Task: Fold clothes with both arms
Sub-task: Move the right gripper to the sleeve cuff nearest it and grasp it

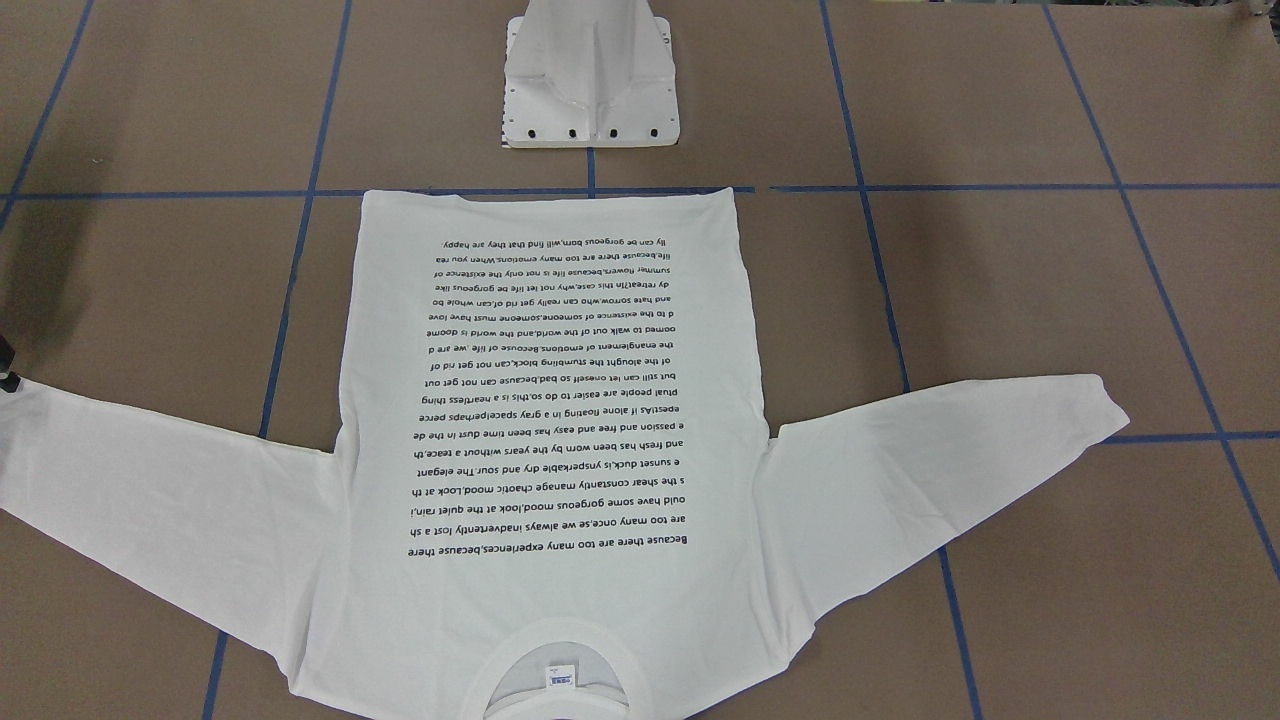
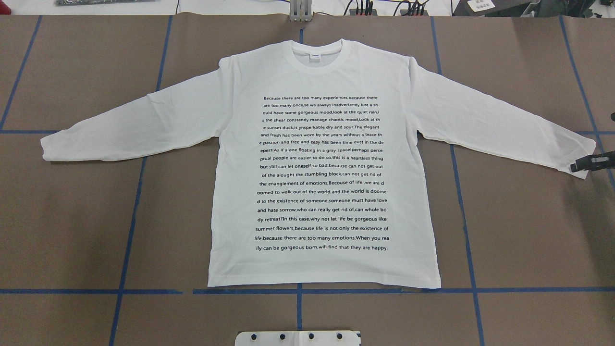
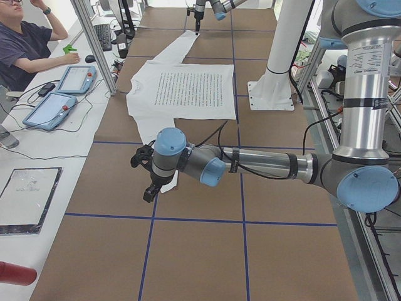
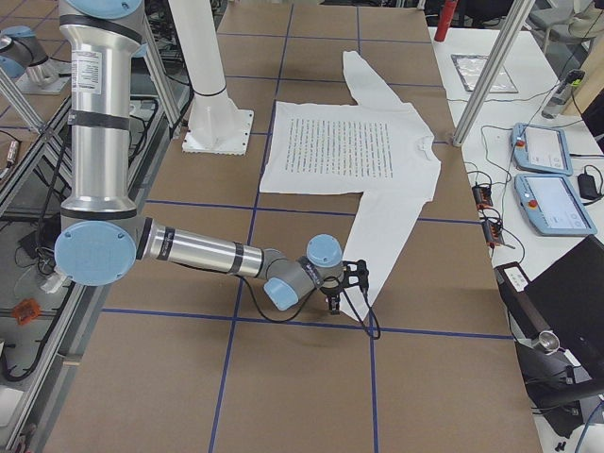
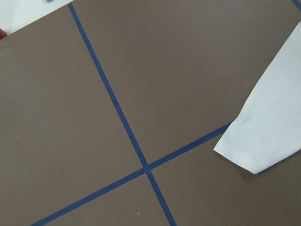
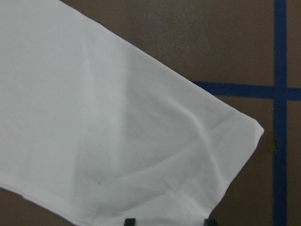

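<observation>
Though mostly cropped, right pincer (image 6: 169, 222) seemingly apart over T-shirt cuff (image 6: 225, 155); left pincer wide open.

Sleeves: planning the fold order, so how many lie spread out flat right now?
2. One sleeve stretches toward the robot's left; the other sleeve toward its right, the right claw at its cuff. Neither is hidden.

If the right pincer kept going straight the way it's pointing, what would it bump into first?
Most likely the sleeve cuff of the white T-shirt. The right pincer points down, and the cuff lies right under its open tips. How far above the cloth it hangs is unclear.
</observation>
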`<state>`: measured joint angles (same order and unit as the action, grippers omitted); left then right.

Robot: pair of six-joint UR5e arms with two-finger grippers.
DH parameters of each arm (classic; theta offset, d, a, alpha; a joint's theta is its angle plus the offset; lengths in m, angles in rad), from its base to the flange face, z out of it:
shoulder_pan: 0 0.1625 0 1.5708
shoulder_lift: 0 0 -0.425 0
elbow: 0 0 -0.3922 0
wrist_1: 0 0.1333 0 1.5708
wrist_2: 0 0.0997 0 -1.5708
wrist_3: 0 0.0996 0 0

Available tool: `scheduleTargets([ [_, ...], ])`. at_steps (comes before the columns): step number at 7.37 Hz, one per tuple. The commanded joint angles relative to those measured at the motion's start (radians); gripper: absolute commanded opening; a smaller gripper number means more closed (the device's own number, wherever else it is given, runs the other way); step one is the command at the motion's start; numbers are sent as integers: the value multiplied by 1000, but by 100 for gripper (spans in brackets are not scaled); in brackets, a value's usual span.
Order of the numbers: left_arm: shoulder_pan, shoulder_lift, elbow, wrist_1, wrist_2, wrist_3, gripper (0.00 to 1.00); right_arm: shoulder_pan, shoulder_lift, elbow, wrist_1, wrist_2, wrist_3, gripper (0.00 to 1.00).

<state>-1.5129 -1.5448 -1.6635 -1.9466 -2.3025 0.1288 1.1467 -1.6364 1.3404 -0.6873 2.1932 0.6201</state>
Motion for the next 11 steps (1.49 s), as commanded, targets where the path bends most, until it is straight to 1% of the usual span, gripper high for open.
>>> scheduleTargets([
  [1, 0, 0, -4, 0, 0, 0, 100, 1, 1, 0, -1, -1, 0, 0],
  [3, -1, 0, -4, 0, 0, -2, 100, 5, 4, 29, 0, 2, -2, 0],
  [5, -1, 8, 5, 2, 0, 2, 100, 37, 24, 104, -21, 7, -2, 0],
  [6, -1, 14, 16, 3, 2, 3, 100, 63, 77, 149, -123, 10, -2, 0],
  [8, -1, 37, 43, 17, 2, 3, 100, 76, 139, 274, -336, 4, -2, 0],
  [9, -4, 38, 32, 20, 0, 6, 100, 76, 191, 340, -471, -1, -2, 0],
  [10, -1, 51, 54, 55, 6, -4, 100, 74, 264, 383, -585, -33, 0, 0],
  [11, 0, 29, 45, 177, 11, -5, 100, 26, 356, 417, -682, -105, 0, 0],
])
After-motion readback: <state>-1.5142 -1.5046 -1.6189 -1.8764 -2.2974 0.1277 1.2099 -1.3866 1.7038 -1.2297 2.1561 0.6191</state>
